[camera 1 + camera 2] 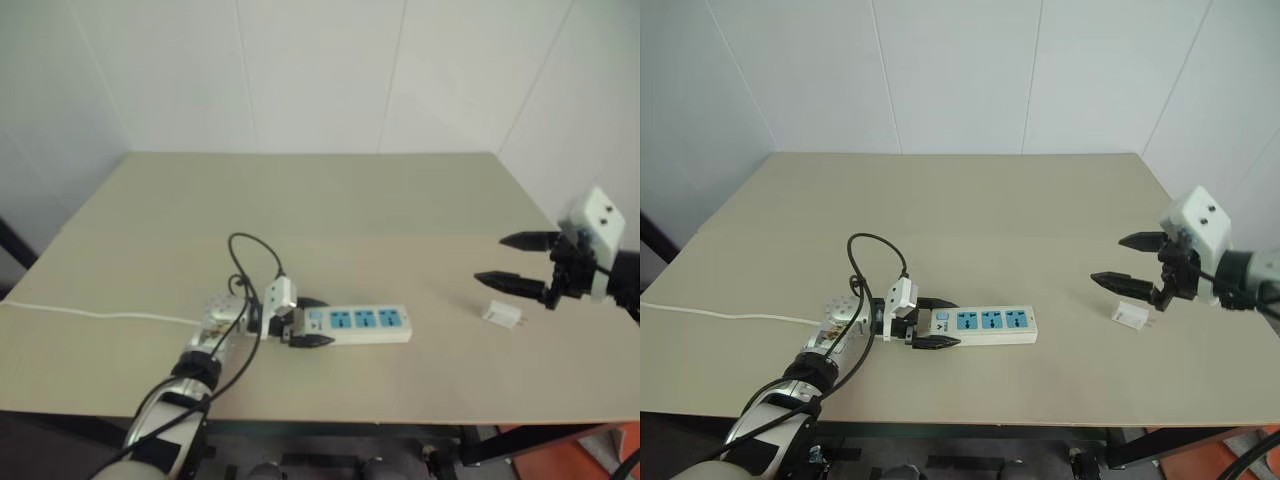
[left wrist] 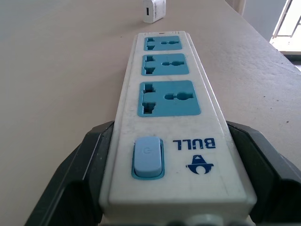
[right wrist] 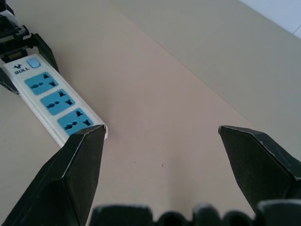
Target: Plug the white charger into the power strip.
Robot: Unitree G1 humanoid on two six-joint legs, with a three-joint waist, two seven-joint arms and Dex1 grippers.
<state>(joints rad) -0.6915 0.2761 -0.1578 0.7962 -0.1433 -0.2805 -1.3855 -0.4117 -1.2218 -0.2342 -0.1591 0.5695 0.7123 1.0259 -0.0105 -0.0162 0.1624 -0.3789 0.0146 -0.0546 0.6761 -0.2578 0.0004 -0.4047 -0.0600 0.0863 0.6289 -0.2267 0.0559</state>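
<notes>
The power strip (image 1: 362,322), a long white bar with three blue sockets, lies flat near the table's front edge. My left gripper (image 1: 312,322) is shut on its switch end, and the left wrist view shows a black finger (image 2: 89,160) pressed against each long side of the power strip (image 2: 169,99). The white charger (image 1: 502,316) lies on the table to the right of the strip, apart from it. Above and just behind the charger, my right gripper (image 1: 490,259) hangs open with nothing between its fingers. In the right wrist view this gripper (image 3: 161,129) points toward the strip (image 3: 51,94).
The strip's thin white cord (image 1: 100,315) runs left across the beige table (image 1: 330,210) and off its left edge. A black robot cable (image 1: 250,250) loops above the left wrist. White walls stand behind and to the right of the table.
</notes>
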